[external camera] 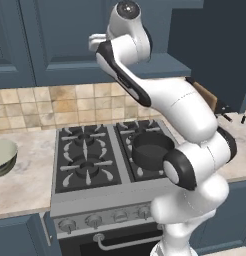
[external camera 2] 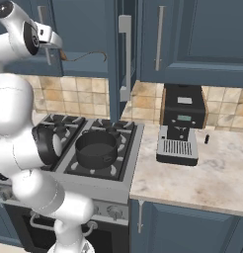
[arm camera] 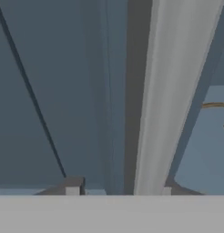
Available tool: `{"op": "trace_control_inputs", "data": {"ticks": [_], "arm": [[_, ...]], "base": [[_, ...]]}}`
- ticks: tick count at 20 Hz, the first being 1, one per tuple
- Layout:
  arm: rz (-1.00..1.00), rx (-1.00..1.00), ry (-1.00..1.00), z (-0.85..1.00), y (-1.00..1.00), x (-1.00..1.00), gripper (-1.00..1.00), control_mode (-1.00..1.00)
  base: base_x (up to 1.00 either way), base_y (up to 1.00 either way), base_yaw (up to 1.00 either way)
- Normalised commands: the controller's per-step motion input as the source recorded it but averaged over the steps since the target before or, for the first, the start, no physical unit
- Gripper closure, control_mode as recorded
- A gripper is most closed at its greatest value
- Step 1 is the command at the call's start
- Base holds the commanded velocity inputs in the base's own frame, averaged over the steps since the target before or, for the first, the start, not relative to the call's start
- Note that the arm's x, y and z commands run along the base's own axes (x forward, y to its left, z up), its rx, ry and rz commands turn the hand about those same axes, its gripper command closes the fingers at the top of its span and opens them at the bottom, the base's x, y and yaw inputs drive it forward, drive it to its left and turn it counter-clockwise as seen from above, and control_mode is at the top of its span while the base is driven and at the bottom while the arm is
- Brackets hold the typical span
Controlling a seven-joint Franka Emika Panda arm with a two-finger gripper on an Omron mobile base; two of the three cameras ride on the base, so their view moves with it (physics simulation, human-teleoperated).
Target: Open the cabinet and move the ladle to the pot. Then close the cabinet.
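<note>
1. The gripper (arm camera: 118, 191) sits astride the left door's silver handle (arm camera: 170, 91); whether it pinches, I cannot tell.
2. The cabinet's (external camera 2: 84, 29) right door (external camera 2: 124, 54) stands swung out, edge-on.
3. The ladle (external camera 2: 86, 56) lies inside on the shelf.
4. The pot (external camera 2: 96, 148) sits on the stove (external camera 2: 69, 168), open room above.

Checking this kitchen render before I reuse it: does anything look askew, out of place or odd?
Only one thing stands out: one cabinet door hangs open, edge-on in the right base view, and inside it the ladle lies on the shelf rather than with the cookware. The pot sits upright on the stove. Nothing looks spilled or damaged.
</note>
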Motion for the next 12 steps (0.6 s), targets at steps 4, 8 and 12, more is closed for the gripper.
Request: {"op": "trace_control_inputs", "data": {"ticks": [4, 8, 12], "arm": [[0.07, 0.0, -0.12, -0.48, 0.44, -0.42, 1.0, -1.0], [0.11, 0.0, -0.2, -0.49, 0.39, -0.43, 1.0, -1.0], [0.15, 0.0, -0.19, -0.41, 0.44, -0.49, 1.0, -1.0]], "base": [[0.0, 0.0, 0.0], [0.0, 0.0, 0.0], [0.0, 0.0, 0.0]]}}
